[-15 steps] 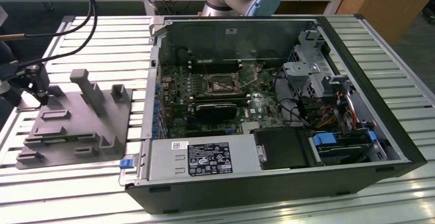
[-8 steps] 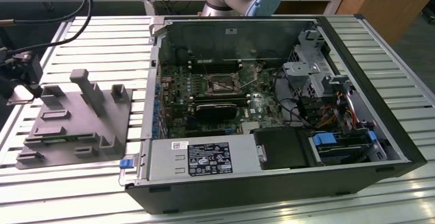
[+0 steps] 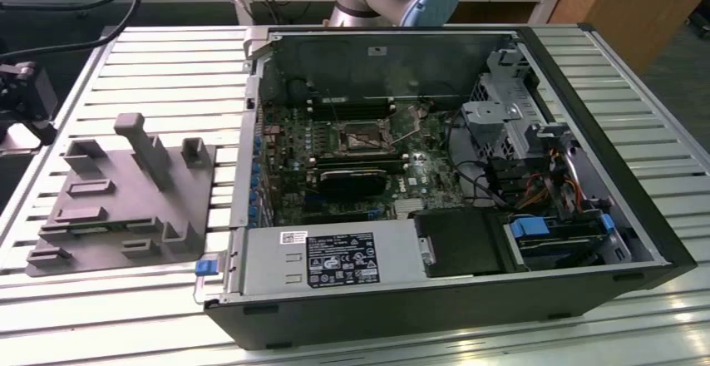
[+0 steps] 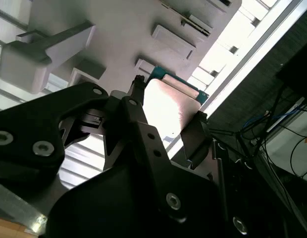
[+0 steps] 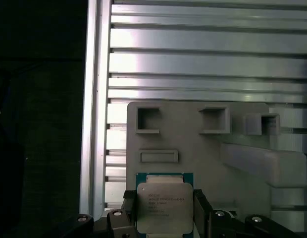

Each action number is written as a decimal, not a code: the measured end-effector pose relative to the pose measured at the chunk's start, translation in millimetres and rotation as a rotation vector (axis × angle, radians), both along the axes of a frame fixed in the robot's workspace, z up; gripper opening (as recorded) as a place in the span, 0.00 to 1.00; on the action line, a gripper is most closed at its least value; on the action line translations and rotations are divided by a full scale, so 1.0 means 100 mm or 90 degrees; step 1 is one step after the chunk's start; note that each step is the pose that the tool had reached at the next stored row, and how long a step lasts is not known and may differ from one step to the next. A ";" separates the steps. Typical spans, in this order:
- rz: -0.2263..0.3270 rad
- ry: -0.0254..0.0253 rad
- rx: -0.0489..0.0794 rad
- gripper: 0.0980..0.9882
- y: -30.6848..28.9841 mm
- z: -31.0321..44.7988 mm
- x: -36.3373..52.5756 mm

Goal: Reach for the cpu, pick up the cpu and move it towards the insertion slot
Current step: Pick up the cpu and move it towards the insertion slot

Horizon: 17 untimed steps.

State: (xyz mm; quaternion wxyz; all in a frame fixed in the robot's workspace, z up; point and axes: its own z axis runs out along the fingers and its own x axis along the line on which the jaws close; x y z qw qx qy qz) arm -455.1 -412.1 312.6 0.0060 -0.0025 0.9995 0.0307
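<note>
The black two-finger gripper [image 5: 164, 197] pinches the small flat square cpu [image 5: 164, 210], with silvery metal top and thin green edge, one fingertip on each side. Just beyond the fingertips lies the grey plastic fixture tray [image 5: 203, 153] with upright posts, on the slatted metal table [image 5: 208, 64].

Small dark print covers the silvery top of the cpu [image 5: 164, 207] in the first wrist view, too fine to read. In the exterior view, the power supply [image 3: 395, 254] carries a black label [image 3: 341, 259] and a white barcode sticker [image 3: 292, 236], both unreadable.
</note>
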 end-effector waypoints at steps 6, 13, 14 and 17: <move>0.000 -0.0012 0.000 0.50 0.000 0.210 0.000; 0.000 -0.0025 0.000 0.50 0.000 0.482 0.000; 0.000 -0.0028 0.000 0.50 0.000 0.517 0.000; 0.000 -0.0032 0.000 0.50 0.000 0.623 0.000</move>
